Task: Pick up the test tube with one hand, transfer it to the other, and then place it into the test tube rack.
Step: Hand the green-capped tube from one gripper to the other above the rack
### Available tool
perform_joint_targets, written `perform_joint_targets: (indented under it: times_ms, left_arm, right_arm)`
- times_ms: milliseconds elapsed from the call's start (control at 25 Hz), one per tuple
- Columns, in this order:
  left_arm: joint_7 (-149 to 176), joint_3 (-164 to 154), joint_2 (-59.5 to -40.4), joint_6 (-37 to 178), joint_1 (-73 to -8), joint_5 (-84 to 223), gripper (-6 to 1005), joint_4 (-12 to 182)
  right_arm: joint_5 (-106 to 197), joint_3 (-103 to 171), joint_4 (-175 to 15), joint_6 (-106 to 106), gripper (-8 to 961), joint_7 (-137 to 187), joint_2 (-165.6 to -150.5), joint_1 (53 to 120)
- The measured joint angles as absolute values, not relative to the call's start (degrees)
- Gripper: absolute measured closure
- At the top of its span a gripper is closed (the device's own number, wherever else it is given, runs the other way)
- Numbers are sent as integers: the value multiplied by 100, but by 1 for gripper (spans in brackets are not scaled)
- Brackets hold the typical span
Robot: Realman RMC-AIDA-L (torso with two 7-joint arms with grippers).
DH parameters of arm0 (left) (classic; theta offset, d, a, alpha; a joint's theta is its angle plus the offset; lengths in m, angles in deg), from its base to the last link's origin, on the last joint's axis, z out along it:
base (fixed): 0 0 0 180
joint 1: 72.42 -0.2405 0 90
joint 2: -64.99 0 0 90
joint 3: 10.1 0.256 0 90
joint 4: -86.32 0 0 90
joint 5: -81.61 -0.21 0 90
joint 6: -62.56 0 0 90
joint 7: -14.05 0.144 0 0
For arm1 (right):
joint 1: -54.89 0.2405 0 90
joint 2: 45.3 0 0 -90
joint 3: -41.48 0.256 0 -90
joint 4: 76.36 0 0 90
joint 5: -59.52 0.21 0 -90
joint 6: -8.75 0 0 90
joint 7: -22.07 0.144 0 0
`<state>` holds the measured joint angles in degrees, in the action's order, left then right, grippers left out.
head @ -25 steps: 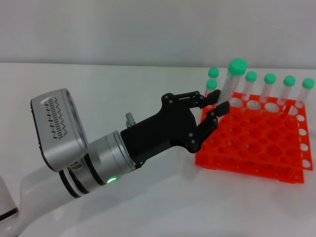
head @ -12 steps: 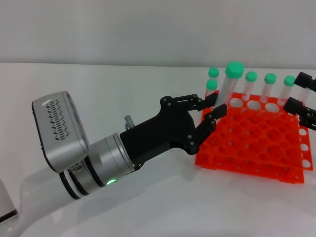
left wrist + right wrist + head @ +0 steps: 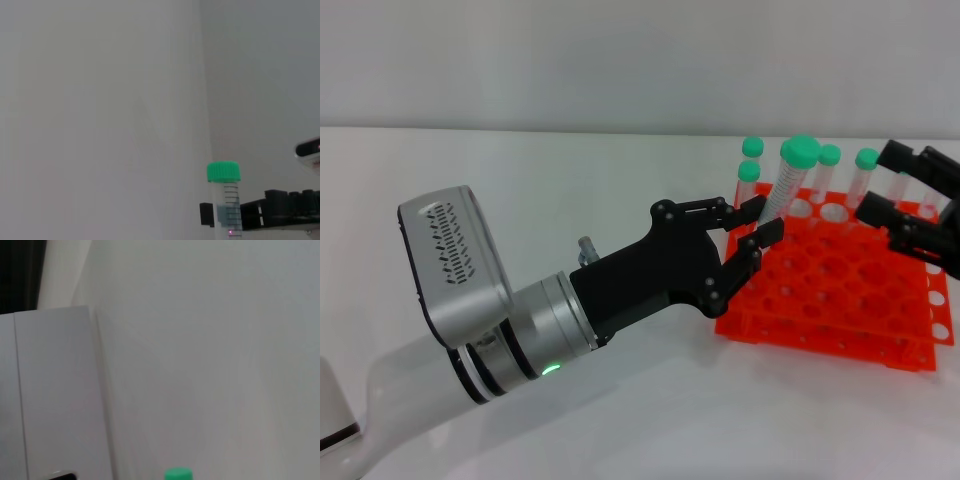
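My left gripper, black on a silver-grey arm with a green light, is shut on the test tube. It holds the tube tilted, green cap up, over the back left part of the orange-red test tube rack. The tube also shows in the left wrist view, and its cap shows in the right wrist view. My right gripper reaches in from the right above the rack. It is open and empty, a short way to the right of the held tube.
Several other green-capped tubes stand in the rack's back row, some behind the right gripper. The rack sits on a white table with a pale wall behind. The left arm's big silver elbow fills the near left.
The right gripper has come into view from the right and moved left over the rack toward the held tube. The left gripper and tube have shifted only slightly.
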<state>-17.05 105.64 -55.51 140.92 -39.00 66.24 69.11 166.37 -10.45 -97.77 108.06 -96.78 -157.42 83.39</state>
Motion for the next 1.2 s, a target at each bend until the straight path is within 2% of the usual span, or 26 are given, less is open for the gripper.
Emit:
perform_joint_targets:
  times_ms: [560, 880, 1080, 1200]
  left_arm:
    - [-1706, 10730, -5549, 13613, -3677, 6614, 807, 6850]
    - [-1704, 10858, -5558, 13407, -3584, 6618, 807, 6813]
    - [-1702, 10871, -5560, 13401, -3579, 6623, 807, 6807]
    - [-1703, 10872, -5560, 13401, -3578, 6625, 807, 6804]
  right_arm:
    - [16538, -1283, -9789, 10595, 119, -9717, -15956, 8546]
    - [16538, -1284, -9789, 10563, 119, -9737, -15996, 8593]
    - [16538, -1278, -9789, 10557, 309, -9797, -15999, 8598]
    - [16538, -1281, -9789, 10544, 367, -9829, -16000, 8598]
